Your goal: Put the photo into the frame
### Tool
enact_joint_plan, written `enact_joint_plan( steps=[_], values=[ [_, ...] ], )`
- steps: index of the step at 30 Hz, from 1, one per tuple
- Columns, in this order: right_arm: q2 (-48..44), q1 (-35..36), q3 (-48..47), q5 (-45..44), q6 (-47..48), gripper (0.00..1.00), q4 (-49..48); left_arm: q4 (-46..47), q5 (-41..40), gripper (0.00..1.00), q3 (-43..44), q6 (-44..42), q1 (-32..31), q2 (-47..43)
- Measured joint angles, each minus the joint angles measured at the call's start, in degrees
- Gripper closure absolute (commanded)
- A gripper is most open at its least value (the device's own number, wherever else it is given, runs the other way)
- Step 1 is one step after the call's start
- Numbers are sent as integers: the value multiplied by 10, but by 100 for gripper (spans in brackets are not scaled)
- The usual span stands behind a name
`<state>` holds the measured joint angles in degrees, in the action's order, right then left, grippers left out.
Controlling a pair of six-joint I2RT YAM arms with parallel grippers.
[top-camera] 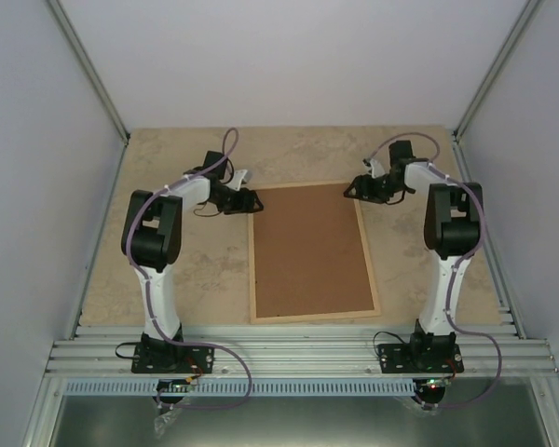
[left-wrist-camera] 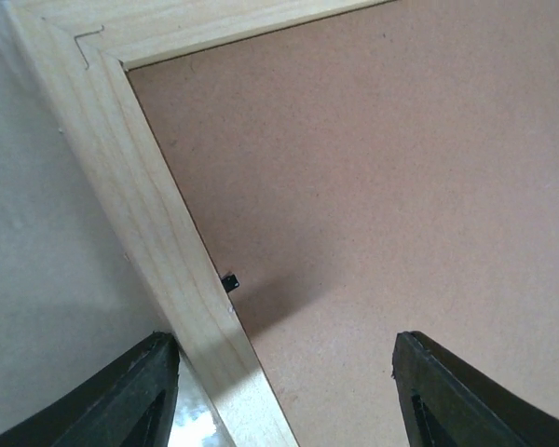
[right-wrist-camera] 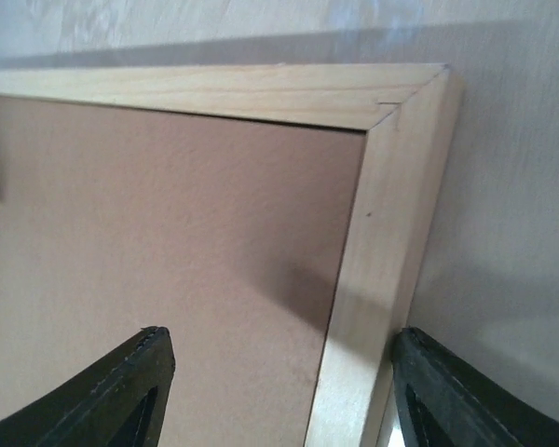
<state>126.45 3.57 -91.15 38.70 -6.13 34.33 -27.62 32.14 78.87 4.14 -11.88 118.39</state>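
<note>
The frame (top-camera: 254,270) of light wooden slats lies flat mid-table with a brown backing panel (top-camera: 307,250) filling it. The photo is out of view. My left gripper (top-camera: 245,201) hovers at the frame's far left corner. In the left wrist view it (left-wrist-camera: 284,396) is open and straddles the left slat (left-wrist-camera: 158,233), one finger (left-wrist-camera: 135,396) outside it and the other over the panel. My right gripper (top-camera: 359,189) is at the far right corner. It (right-wrist-camera: 279,396) is also open and straddles the right slat (right-wrist-camera: 373,279). Nothing is held by either.
A small black tab (left-wrist-camera: 230,281) sits at the slat's inner edge on the panel. The beige table (top-camera: 177,177) is walled by white panels on three sides. Aluminium rails (top-camera: 298,358) run along the near edge by the arm bases.
</note>
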Motion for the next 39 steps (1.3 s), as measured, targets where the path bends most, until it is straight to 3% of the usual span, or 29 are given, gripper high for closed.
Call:
enact_joint_plan(
  steps=[7,13,25,39],
  values=[
    [-113,-4,87,-52,31,42,2,9,19,35,-9,3,-10,-1],
    [-125,-3,114,-109,41,46,-2,9,26,35,-8,4,-11,0],
    [-150,-1,197,-151,35,74,-4,10,29,35,-9,5,-11,0],
    [-170,24,230,-177,40,72,-39,12,31,37,-10,5,-11,2]
  ],
)
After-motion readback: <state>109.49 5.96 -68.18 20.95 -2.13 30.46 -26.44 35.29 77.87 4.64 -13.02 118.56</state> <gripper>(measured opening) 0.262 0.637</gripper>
